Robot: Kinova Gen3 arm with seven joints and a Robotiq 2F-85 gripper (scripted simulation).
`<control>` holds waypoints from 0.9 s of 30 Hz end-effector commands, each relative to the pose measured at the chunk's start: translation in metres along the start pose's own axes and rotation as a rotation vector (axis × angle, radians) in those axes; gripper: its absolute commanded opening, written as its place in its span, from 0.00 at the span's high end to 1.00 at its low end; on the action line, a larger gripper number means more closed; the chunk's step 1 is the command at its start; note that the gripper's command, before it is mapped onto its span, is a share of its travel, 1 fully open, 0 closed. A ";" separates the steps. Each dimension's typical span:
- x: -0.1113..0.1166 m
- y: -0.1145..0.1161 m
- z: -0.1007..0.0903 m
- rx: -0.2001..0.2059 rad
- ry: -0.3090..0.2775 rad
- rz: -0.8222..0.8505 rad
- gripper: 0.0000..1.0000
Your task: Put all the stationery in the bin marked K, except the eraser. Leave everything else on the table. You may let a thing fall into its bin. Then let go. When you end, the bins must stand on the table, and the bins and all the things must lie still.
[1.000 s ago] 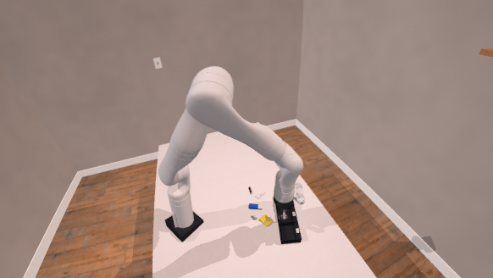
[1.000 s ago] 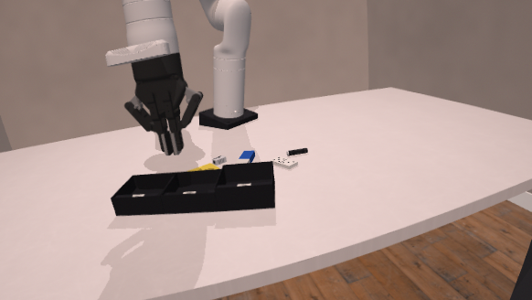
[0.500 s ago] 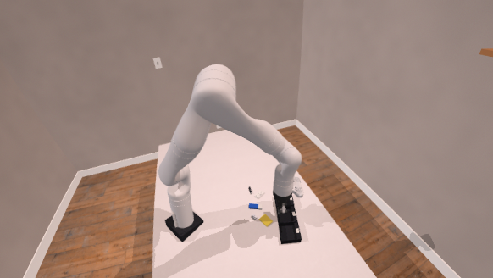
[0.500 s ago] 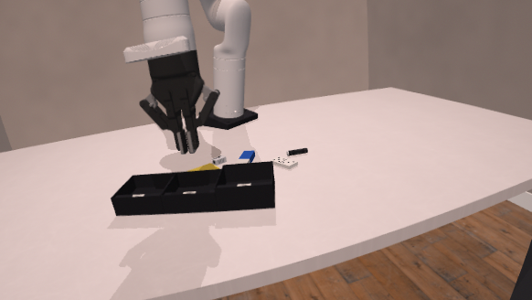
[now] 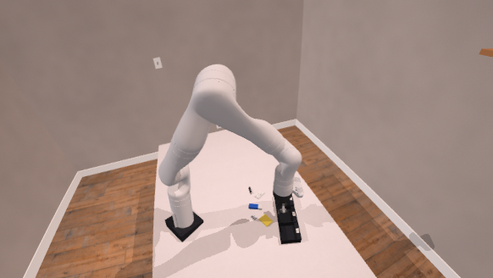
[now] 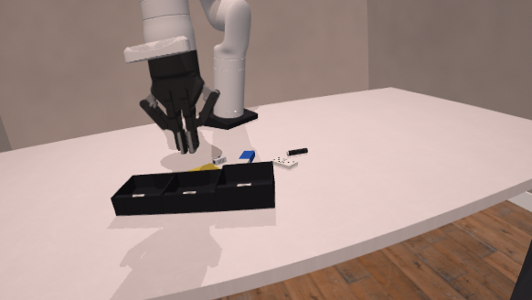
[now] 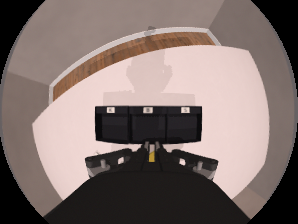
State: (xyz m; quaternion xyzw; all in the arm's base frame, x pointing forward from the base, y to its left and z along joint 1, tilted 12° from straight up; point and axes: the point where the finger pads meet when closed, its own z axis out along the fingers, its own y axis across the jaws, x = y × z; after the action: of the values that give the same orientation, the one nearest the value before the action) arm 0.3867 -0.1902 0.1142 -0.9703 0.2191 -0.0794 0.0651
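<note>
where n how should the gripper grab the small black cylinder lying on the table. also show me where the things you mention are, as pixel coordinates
Best gripped at the middle of the small black cylinder (image 5: 250, 190) (image 6: 297, 152), coming from straight above, with the fingers closing across its long sides. It lies flat and is long and thin, so its width looks like the easy span. The white dotted block (image 5: 259, 195) (image 6: 285, 162) sits nearby, so the fingers should probably stay clear of it.

Exterior view: the claw (image 5: 284, 208) (image 6: 187, 152) (image 7: 152, 146) has shifted right, its near shadow (image 6: 169, 261) (image 7: 148, 72) displaced likewise across the surface (image 5: 212, 161) (image 6: 366, 183) (image 7: 225, 100). Top view: the upper bend of the arm (image 5: 216, 91) (image 6: 169, 23) now appears slightly higher and farther right.
</note>
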 end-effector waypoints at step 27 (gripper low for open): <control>0.001 -0.005 -0.001 0.000 0.001 0.000 0.91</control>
State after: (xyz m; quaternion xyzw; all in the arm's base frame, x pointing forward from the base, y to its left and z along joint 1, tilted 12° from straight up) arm 0.3868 -0.1900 0.1142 -0.9700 0.2204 -0.0792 0.0651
